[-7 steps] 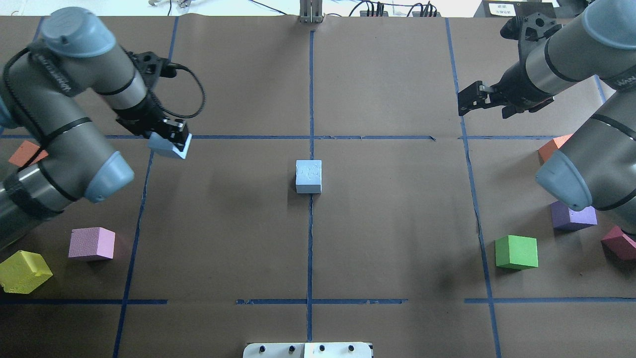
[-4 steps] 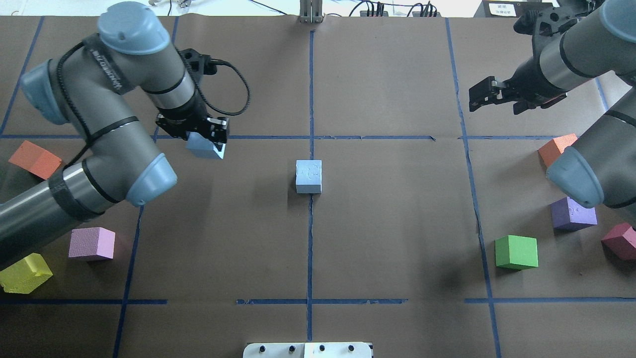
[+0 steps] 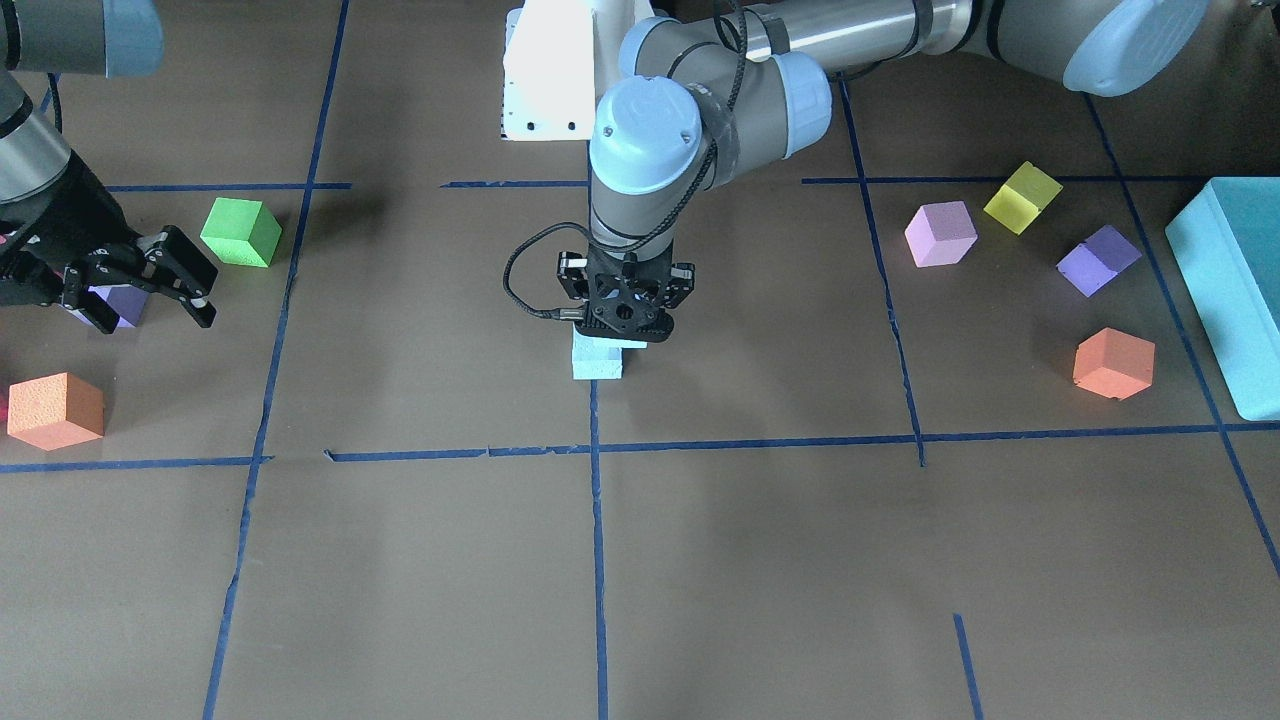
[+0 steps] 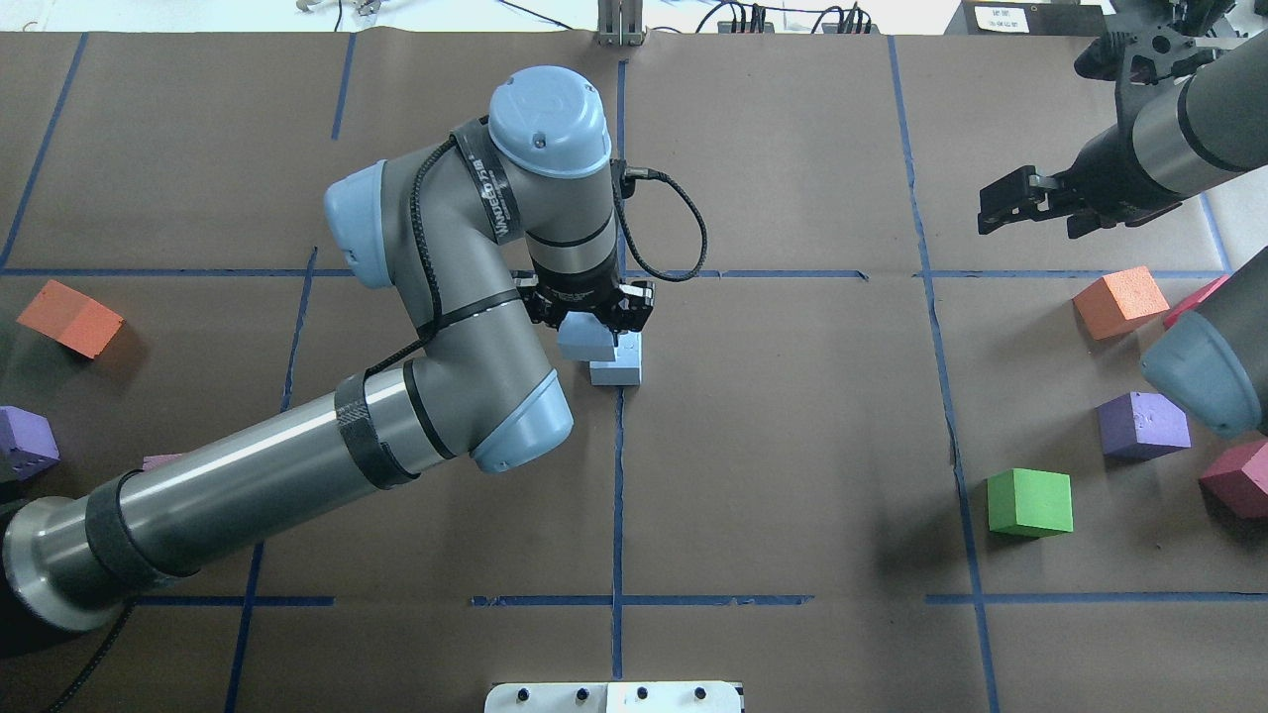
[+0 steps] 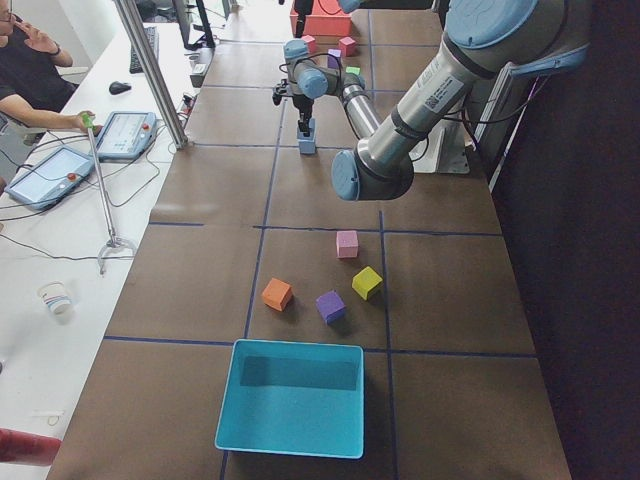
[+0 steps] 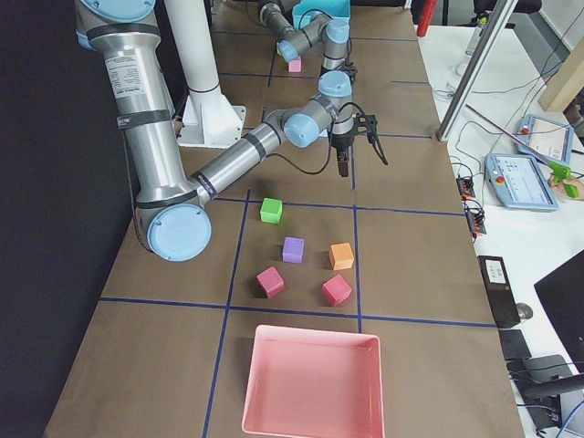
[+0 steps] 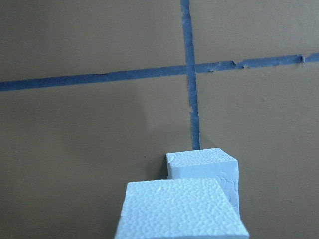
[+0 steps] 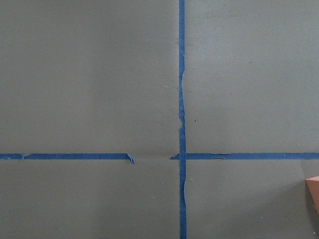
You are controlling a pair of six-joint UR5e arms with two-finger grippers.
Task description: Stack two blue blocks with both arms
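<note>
One blue block (image 4: 618, 372) sits on the centre tape line of the table; it also shows in the front view (image 3: 598, 366) and the left wrist view (image 7: 204, 165). My left gripper (image 4: 591, 317) is shut on the second blue block (image 4: 584, 343), which also shows in the left wrist view (image 7: 182, 209). It holds that block just above the first, offset a little toward the overhead view's left. My right gripper (image 4: 1010, 206) is open and empty at the far right; in the front view (image 3: 150, 285) its fingers stand apart.
Green (image 4: 1030, 502), purple (image 4: 1144, 424), orange (image 4: 1119, 300) and maroon (image 4: 1236, 480) cubes lie at the right. An orange (image 4: 69, 317) and a purple (image 4: 28, 441) cube lie at the left. A teal box (image 5: 295, 410) and a pink tray (image 6: 313, 383) stand at the table's ends.
My left arm has carried its blue block rightward from the table's left part to just over the centre block. My right gripper has drawn back to the right, still open.
</note>
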